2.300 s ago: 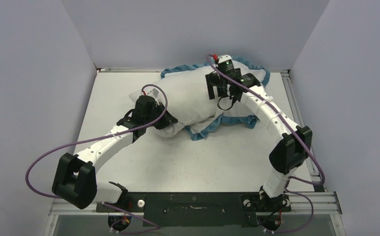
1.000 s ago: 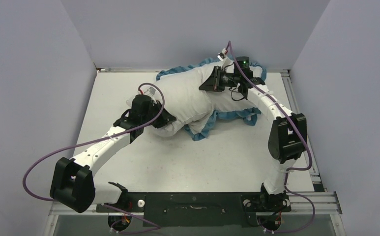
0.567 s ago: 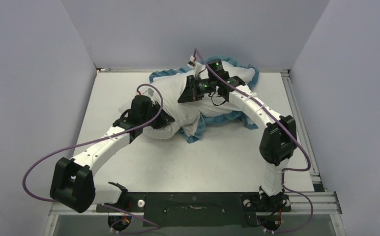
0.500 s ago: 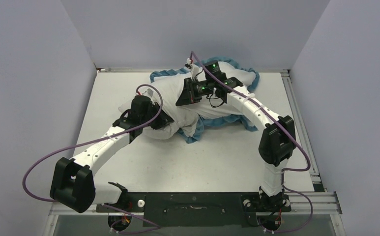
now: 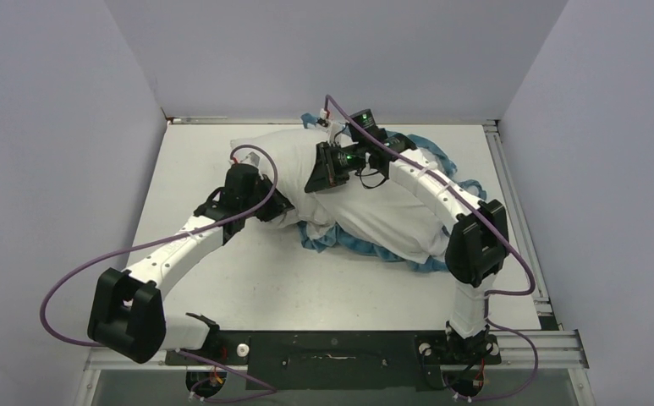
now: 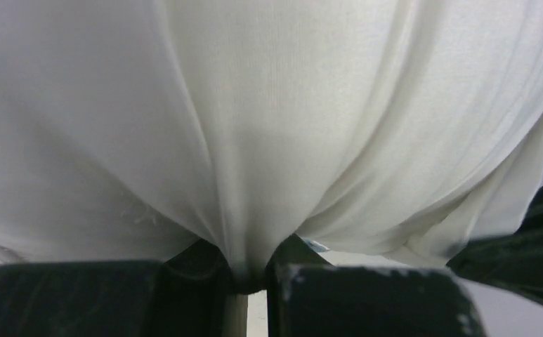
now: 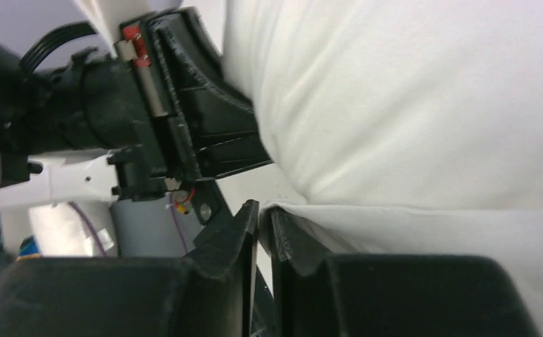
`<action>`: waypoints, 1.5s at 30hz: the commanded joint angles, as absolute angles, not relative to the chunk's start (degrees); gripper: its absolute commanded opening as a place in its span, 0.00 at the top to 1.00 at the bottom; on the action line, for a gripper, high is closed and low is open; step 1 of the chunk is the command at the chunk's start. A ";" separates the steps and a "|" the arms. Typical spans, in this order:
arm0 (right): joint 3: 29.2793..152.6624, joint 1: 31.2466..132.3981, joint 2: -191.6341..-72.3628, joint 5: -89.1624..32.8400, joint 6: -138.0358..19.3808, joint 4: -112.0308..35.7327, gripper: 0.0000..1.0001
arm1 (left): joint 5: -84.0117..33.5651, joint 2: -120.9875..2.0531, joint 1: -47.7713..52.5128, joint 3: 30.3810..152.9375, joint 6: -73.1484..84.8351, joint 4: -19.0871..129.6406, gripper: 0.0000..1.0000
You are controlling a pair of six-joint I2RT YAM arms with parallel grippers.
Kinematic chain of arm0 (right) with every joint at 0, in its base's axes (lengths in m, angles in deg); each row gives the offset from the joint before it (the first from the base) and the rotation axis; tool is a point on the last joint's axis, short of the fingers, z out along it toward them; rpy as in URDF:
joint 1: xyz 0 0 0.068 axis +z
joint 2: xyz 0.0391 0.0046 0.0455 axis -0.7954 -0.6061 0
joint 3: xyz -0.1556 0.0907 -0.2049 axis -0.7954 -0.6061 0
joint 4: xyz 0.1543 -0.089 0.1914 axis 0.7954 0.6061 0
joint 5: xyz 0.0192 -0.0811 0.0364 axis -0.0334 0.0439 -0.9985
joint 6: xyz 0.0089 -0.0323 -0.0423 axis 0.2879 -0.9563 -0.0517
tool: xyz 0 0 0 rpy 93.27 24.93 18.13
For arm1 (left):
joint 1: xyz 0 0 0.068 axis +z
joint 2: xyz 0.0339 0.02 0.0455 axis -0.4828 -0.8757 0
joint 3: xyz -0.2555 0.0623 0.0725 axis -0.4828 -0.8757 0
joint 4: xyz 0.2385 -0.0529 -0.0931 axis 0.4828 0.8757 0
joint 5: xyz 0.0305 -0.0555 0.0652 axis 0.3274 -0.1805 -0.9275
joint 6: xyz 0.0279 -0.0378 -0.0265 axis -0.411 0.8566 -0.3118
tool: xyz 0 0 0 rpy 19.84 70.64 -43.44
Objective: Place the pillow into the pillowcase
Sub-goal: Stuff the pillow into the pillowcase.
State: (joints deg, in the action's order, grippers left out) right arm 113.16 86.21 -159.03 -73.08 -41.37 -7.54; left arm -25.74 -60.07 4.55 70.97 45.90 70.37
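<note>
The left arm (image 5: 184, 241) and the right arm (image 5: 442, 190) both reach toward the counter's far edge, elbows bowed outward. The left gripper (image 6: 251, 281) is pinched tight, and the right gripper (image 7: 263, 225), tipped downward, is closed too.

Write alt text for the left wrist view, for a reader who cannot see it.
The left gripper is shut on a pinch of the pillow, whose plain white fabric fills almost the whole frame and fans upward in soft folds from the two dark fingers at bottom centre. A dark piece of hardware cuts into the lower right edge.
</note>
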 commanded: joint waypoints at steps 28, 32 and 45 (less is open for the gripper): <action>145.73 80.20 -170.81 -19.77 -52.59 19.45 0.12 | -20.60 -55.57 0.90 67.70 45.59 61.15 1.00; 143.48 80.04 -168.89 -24.96 -50.46 17.38 0.07 | -20.78 -55.34 0.83 67.57 45.78 60.92 1.00; 140.19 78.93 -169.09 -27.06 -49.27 18.69 0.92 | -19.64 -57.25 0.43 70.04 45.50 60.25 1.00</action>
State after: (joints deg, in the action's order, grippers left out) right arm 140.04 79.66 -169.63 -24.22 -50.39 16.89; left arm -22.06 -57.42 1.32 66.67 46.12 66.44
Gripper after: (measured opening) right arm 0.244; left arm 0.050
